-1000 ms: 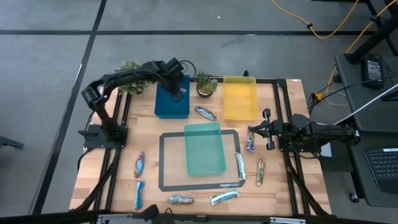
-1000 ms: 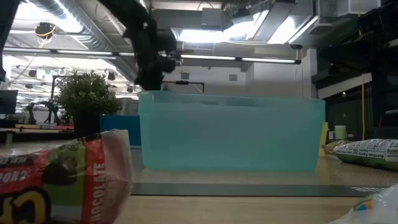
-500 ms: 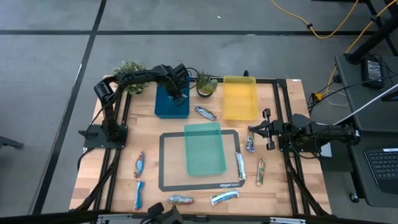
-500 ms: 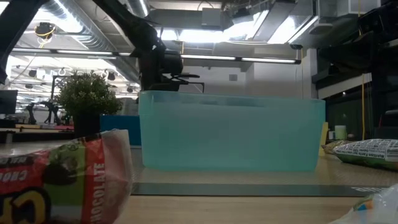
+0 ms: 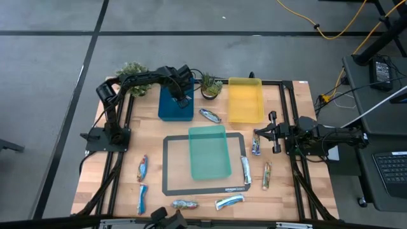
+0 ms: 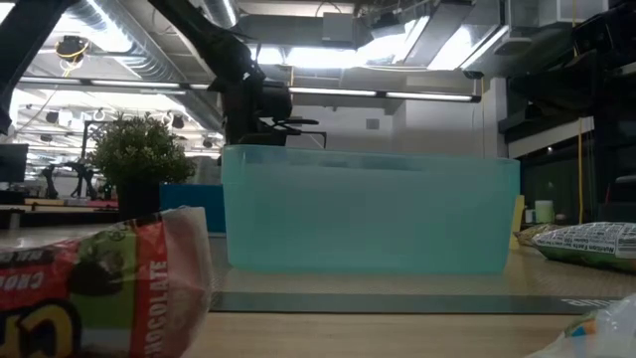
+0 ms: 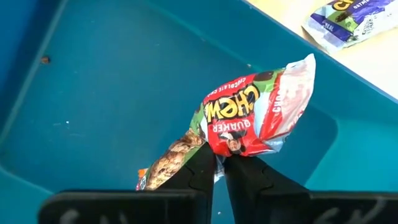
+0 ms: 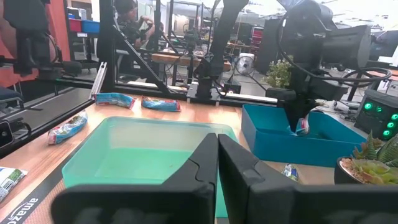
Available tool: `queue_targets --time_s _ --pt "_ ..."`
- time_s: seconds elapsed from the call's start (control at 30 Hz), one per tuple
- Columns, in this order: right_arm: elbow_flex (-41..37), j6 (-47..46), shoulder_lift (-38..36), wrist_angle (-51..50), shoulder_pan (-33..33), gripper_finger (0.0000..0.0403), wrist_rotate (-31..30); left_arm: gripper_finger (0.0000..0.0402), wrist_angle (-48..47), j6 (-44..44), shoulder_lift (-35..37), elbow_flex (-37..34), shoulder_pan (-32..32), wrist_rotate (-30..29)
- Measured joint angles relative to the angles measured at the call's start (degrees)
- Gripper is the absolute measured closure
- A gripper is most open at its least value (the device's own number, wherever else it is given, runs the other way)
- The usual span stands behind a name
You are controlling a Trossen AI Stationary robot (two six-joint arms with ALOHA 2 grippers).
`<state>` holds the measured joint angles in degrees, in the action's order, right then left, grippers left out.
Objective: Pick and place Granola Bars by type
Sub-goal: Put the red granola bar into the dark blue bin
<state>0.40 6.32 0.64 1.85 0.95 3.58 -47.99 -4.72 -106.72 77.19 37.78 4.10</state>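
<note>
- Hanging low over the blue tray at roughly 11 o'clock on the table, the left gripper is seen pinching a red Quaker Chewy bar near its middle.
- The bar is held inside the tray, close above its floor; whether either end touches the floor cannot be told.
- The right gripper is parked at 3 o'clock on the table edge, its fingers pressed together on nothing.
- Loose granola bars are scattered on the wood: one between the blue tray and the yellow tray, several along the 3 o'clock side of the teal tray, others at 6 and 8 o'clock.
- Each bar is judged light, with a crinkly, slippery foil wrapper and a crumbly core.
- A hold across the narrow middle is judged steadier; a hold on the end seam lets the bar dangle and swing.
- Hard squeezing is likely to crush the contents.
</note>
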Motion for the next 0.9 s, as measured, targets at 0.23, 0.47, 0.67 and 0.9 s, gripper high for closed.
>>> queue_targets --time_s 0.23,0.47,0.67,0.9 --pt "0.0 0.0 0.0 0.0 0.0 0.0386 0.0 0.0338 0.0 0.4 0.0 0.0 0.0 0.0" --pt "0.0 0.0 0.0 0.0 0.0 0.0386 0.0 0.0300 0.0 0.5 0.0 0.0 -0.1 -0.1" --pt "0.0 0.0 0.0 0.0 0.0 0.0386 0.0 0.0280 -0.1 1.0 0.0 0.0 -0.2 -0.1" --pt "0.0 0.0 0.0 0.0 0.0 0.0386 0.0 0.0282 -1.0 0.7 0.8 0.0 -1.5 0.3"
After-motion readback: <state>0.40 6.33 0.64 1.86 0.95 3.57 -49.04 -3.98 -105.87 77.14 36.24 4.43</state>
